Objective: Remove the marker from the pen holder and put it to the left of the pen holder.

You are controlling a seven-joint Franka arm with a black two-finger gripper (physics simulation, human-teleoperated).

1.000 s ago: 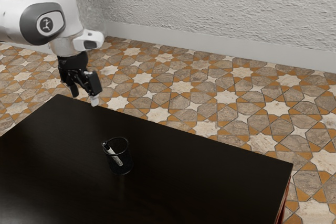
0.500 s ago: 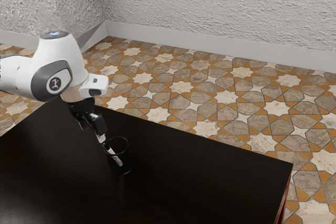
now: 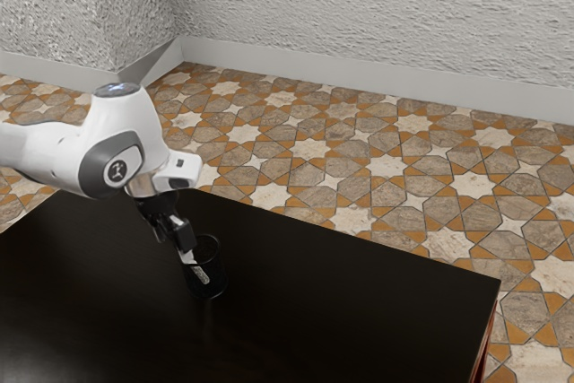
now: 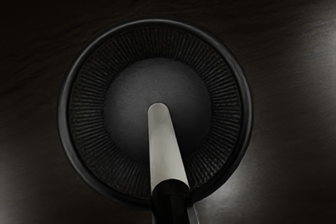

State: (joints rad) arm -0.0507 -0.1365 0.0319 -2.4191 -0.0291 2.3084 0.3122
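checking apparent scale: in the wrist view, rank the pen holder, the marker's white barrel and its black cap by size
1. pen holder
2. white barrel
3. black cap, partly cut off by the view's edge

Count: one arm [image 3: 126, 136], in from the exterior view's left; one gripper [image 3: 176, 250]; one pen holder [image 4: 157, 23]; one marker [image 4: 166, 148] in it; one table [image 3: 359, 311] on the near side; one tiled floor [image 3: 404, 165] beyond, far side and exterior view's right; many tiles, no exact number; one round logo [image 3: 117, 170] showing on the arm.
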